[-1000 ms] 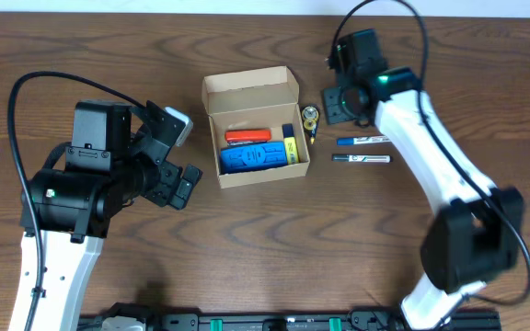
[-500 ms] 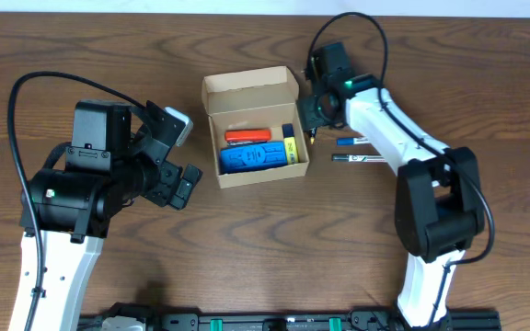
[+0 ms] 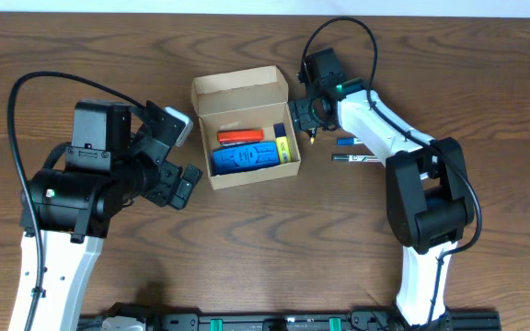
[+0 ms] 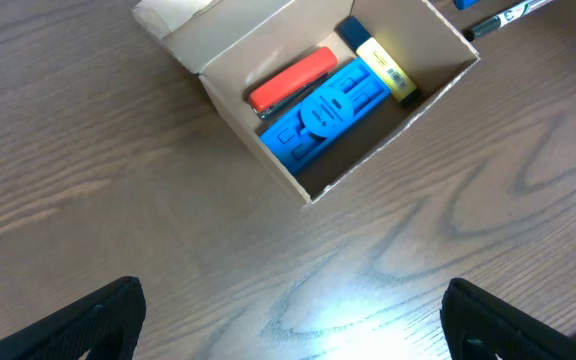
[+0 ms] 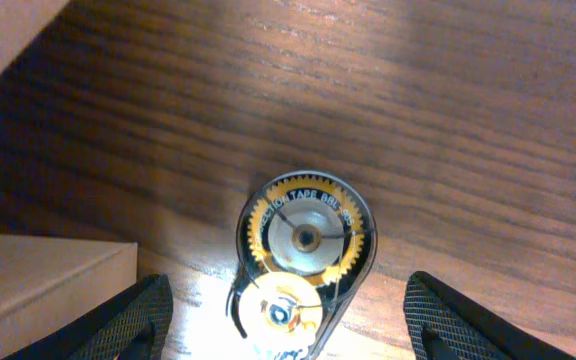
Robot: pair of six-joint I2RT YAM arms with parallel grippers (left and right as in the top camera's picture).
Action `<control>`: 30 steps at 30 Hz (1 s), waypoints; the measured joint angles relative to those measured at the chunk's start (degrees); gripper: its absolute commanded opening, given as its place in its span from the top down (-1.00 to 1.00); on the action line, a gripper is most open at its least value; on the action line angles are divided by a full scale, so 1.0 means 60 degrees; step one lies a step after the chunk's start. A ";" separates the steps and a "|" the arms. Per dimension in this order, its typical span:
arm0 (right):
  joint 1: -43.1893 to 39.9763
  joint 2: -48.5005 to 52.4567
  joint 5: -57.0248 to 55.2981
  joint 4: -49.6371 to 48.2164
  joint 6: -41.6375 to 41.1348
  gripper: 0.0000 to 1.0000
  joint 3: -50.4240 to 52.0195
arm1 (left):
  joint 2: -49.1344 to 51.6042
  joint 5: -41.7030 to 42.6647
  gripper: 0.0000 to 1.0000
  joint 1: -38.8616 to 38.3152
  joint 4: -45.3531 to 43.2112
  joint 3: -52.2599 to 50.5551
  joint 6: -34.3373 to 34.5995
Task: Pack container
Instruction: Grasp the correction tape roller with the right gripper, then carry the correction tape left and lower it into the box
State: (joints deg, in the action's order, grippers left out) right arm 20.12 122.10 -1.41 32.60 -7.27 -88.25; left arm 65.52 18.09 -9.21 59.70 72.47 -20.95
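The container (image 3: 247, 176), a tan cardboard box with its flap lid (image 3: 237, 90) standing open, holds a red item (image 3: 239, 137), a blue item (image 3: 244, 157) and a yellow marker (image 3: 283, 147). It also shows in the left wrist view as the container (image 4: 268, 165). My right gripper (image 3: 305, 112) hangs just off its right wall. It is open, and its fingers (image 5: 118, 325) straddle a clear correction tape dispenser (image 5: 303, 235) lying on the table without touching it. My left gripper (image 3: 178, 180) is open over bare wood (image 4: 293, 330), left of the box.
A blue pen (image 3: 350, 142) and a black-and-white pen (image 3: 362, 158) lie on the table right of the container. The box's wall (image 5: 38, 285) is close to the right gripper's left finger.
My right arm has swung left onto the correction tape beside the box and its jaws have widened. The box has shifted slightly left. The left arm has not moved.
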 measured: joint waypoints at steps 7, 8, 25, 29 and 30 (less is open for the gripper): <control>0.0000 0.0109 -0.0087 -0.0157 -0.0069 -0.57 0.0000 | 0.0000 0.0000 -0.90 0.0004 0.0000 0.0000 0.0000; 0.0000 0.0135 -0.0091 -0.0168 -0.0076 -0.57 0.0000 | 0.0000 0.0004 -0.91 0.0004 0.0000 0.0000 0.0000; 0.0000 0.0554 -0.0106 -0.0321 -0.0248 -0.36 0.0000 | 0.0000 0.0000 -0.90 0.0004 0.0000 0.0000 0.0000; 0.0000 0.0557 -0.0124 -0.0324 -0.0284 -0.25 0.0000 | 0.0000 0.0000 -0.90 0.0004 0.0000 0.0000 0.0000; 0.0000 0.0557 -0.0124 -0.0324 -0.0284 -0.22 0.0000 | 0.0000 0.0000 -0.90 0.0004 0.0000 0.0000 0.0000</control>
State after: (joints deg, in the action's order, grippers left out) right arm 20.12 125.45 -2.15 30.65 -8.97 -88.25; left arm 65.52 18.09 -9.19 59.70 72.47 -20.95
